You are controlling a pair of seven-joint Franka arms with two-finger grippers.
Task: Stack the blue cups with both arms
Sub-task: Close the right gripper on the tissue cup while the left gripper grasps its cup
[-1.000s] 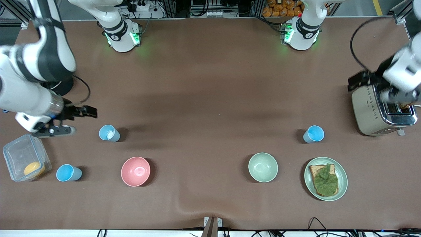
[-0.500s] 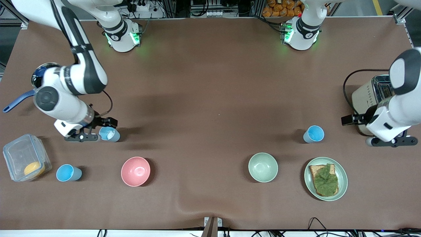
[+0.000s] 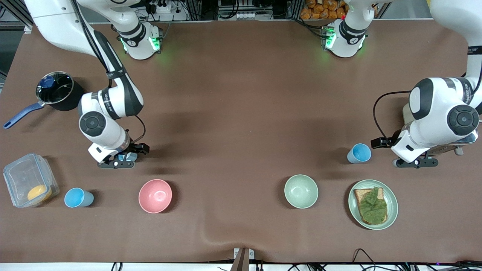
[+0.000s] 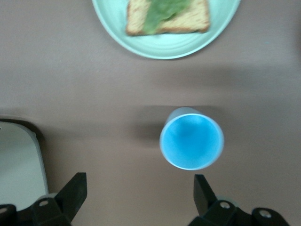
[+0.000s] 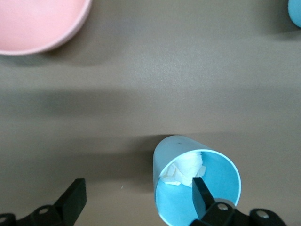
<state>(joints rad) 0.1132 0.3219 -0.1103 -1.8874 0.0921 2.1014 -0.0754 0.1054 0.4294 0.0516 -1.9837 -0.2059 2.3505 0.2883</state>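
1. The middle of the table (image 3: pixel 241 113) is left bare from the arm bases down to the bowls.
2. The right gripper (image 3: pixel 126 156) is held spread over a cup (image 5: pixel 197 186), one finger over its mouth; bare cloth lies around it, with the pink bowl (image 3: pixel 155 195) nearer the camera.
3. The left gripper (image 3: pixel 404 154) is held spread just beside another cup (image 3: pixel 359 153); room there is narrowed by the toaster (image 3: pixel 457 145) and the plate (image 3: pixel 354 205).
4. A third cup (image 3: pixel 78 198) is hemmed by the box (image 3: pixel 26 184).

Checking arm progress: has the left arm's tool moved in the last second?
Yes. The left tool has come from over the toaster to beside the sky-blue cup, open.
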